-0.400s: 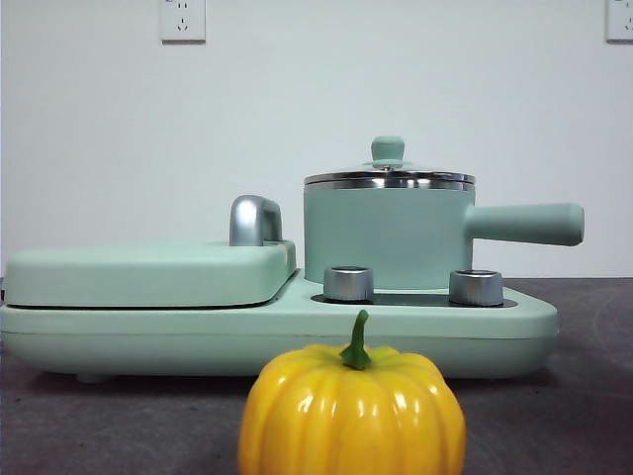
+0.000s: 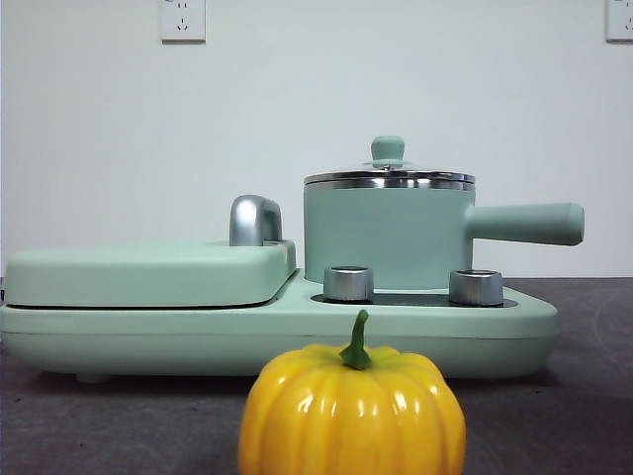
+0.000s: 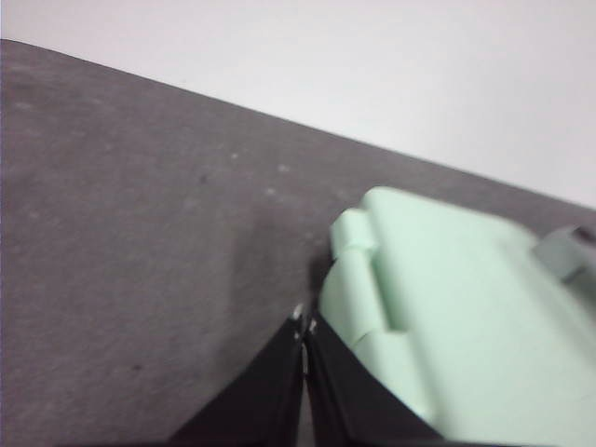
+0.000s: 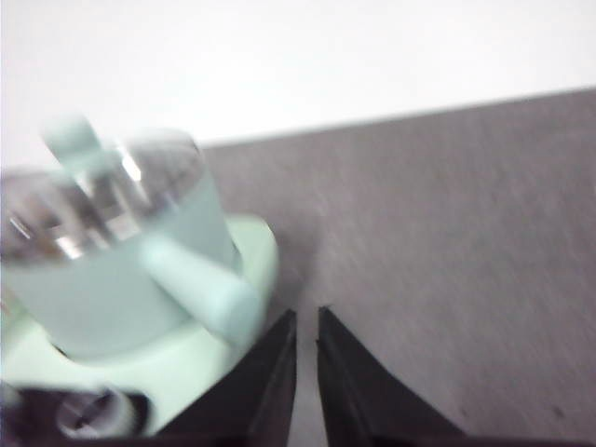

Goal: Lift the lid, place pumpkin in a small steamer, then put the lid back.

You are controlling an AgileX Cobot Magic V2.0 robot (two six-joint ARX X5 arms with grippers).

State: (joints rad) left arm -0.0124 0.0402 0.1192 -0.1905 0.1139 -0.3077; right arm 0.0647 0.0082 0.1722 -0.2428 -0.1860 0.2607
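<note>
Hovering over the table, both grippers, left and right, have fingers pressed together.

Grey table: pumpkin, green cooker.

No text, label, brand, number or sign can be read in any of the views. The small steamer, its lid and the pumpkin have plain surfaces without any print. The two steel dials on the mint-green cooker base show no readable marks. The wall sockets carry no writing that I can make out. Both wrist views are blurred and show no lettering.
</note>
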